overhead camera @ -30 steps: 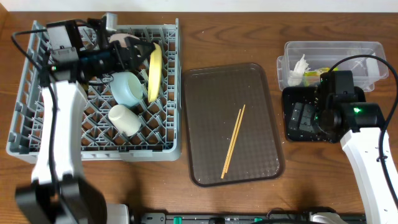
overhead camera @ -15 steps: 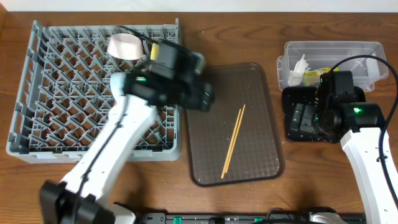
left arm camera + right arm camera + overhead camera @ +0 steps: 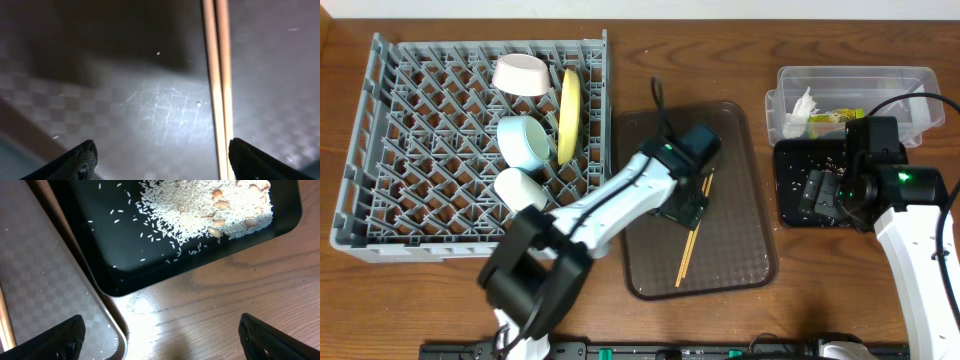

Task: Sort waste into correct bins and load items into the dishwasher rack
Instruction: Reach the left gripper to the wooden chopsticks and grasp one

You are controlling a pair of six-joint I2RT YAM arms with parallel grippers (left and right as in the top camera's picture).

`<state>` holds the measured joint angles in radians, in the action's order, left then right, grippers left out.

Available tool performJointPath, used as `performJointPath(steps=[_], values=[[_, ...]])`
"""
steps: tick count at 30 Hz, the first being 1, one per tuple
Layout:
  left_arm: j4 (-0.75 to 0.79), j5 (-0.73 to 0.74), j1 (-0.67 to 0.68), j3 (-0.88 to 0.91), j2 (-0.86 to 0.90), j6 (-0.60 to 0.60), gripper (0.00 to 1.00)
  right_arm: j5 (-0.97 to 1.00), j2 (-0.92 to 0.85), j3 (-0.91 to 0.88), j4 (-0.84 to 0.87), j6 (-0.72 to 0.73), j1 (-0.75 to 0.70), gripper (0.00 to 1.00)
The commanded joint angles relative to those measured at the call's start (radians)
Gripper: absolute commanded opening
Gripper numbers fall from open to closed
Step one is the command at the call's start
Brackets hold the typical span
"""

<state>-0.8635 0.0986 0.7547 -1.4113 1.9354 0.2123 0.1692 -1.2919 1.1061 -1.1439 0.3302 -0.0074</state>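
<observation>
— What sort of place are you working in?

— A robot test bench set up like a kitchen clean-up, as far as I can see. My left arm and right arm, both white, reach in from the bottom of the overhead frame. A black mounting rail runs along that edge.

— And the kitchen part?

— A grey dishwasher rack stands at upper left, straight on the wooden tabletop, with dishes in it. A brown serving tray lies in the centre. At right, a clear tub and a black tray hold waste, rice among it. A pale wall strip shows along the top.
</observation>
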Motion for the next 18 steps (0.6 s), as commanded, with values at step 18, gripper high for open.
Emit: performJointPath(steps=[18], values=[[0.062,-0.116,0.072,0.003,0.081,0.108,0.86,0.018,0.011,0.019,-0.002,0.014,-0.014,0.97]])
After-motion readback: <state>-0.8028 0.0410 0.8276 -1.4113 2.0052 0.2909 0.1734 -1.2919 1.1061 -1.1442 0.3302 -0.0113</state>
